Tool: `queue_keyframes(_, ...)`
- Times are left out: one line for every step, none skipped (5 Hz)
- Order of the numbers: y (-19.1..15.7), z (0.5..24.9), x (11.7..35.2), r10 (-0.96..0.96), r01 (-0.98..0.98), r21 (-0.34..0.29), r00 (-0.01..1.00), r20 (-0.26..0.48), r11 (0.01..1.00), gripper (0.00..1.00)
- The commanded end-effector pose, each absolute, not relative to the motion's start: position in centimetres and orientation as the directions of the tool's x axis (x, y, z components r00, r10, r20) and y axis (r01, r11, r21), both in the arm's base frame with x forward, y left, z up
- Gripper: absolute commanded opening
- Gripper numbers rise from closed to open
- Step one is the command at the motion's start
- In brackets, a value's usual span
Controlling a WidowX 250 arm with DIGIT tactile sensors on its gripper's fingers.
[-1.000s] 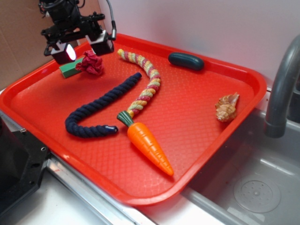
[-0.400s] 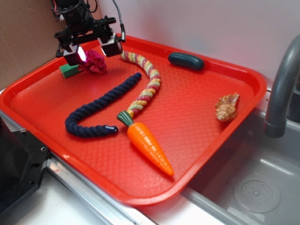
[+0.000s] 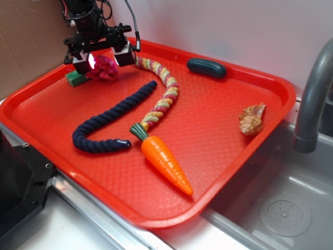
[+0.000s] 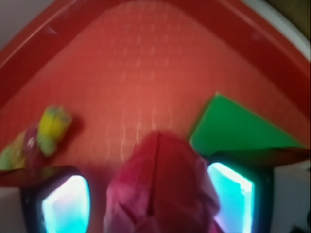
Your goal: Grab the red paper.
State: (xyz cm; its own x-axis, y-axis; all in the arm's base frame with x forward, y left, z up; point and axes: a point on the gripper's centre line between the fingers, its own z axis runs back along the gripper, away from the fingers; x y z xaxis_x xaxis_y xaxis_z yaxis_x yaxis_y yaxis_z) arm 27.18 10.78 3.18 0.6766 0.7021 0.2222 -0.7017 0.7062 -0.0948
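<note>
The red paper, a small dark red crumpled ball, lies at the far left corner of the orange-red tray, next to a green block. My gripper has come down over it and stands open, one finger on each side of the ball. In the wrist view the red paper fills the space between the two glowing pads. The right pad is close against it and a gap shows on the left. The green block lies just beyond the right finger.
A striped rope ends just right of the gripper, and its tip shows in the wrist view. A dark blue rope, carrot, dark green cucumber and shell lie on the tray. A faucet and sink are at the right.
The gripper moved right and down from above the green block until its fingers straddle the red paper. In the last half second it barely shifted. The jaws stayed wide.
</note>
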Motion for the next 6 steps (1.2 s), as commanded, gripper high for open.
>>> queue_keyframes(10.8, 3.1, 27.5, 0.688, -0.701, -0.060, 0.675, 0.267, 0.711, 0.00)
queue_keyframes(10.7, 3.6, 27.3, 0.682, -0.697, -0.064, 0.672, 0.290, 0.714, 0.00)
queue_keyframes(11.0, 4.0, 27.0, 0.682, -0.698, -0.071, 0.666, 0.302, 0.713, 0.00)
queue_keyframes(11.1, 4.4, 26.8, 0.681, -0.698, -0.076, 0.661, 0.315, 0.712, 0.00)
queue_keyframes(11.2, 5.4, 26.2, 0.677, -0.692, -0.093, 0.656, 0.333, 0.716, 0.00)
queue_keyframes(11.2, 6.8, 25.4, 0.680, -0.686, -0.115, 0.657, 0.324, 0.718, 0.00)
